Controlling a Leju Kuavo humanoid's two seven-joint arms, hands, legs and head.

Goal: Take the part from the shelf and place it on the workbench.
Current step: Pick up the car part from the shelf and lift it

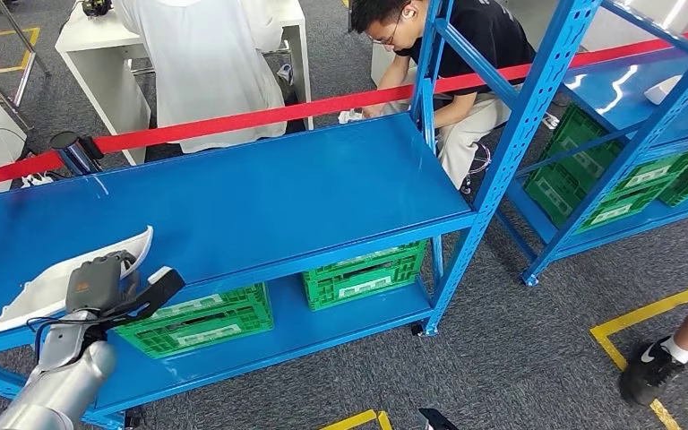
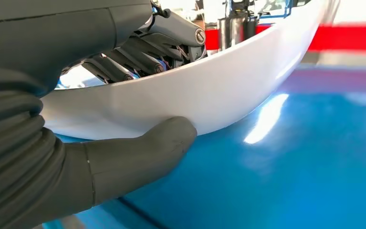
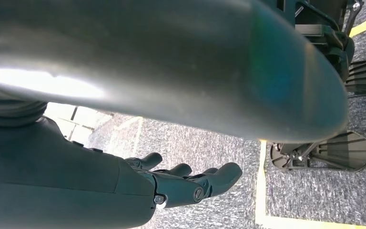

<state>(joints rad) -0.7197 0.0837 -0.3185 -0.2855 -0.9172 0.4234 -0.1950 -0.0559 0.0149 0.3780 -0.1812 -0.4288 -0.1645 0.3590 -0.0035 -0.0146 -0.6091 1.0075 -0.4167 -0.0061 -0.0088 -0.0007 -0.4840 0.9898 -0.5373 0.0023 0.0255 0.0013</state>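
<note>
Fingers (image 2: 138, 55) and thumb (image 2: 138, 152) of left hand (image 1: 107, 287) clamped around white part (image 2: 209, 90).

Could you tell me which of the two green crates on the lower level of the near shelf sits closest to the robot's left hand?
The crate on the left, just below and beside the left hand. The other crate sits further right, near the shelf's upright.

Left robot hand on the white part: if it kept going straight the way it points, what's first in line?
Beyond the white part held by the left robot hand, probably bare blue shelf deck, then the red barrier tape at the far edge; depth is unclear.
</note>
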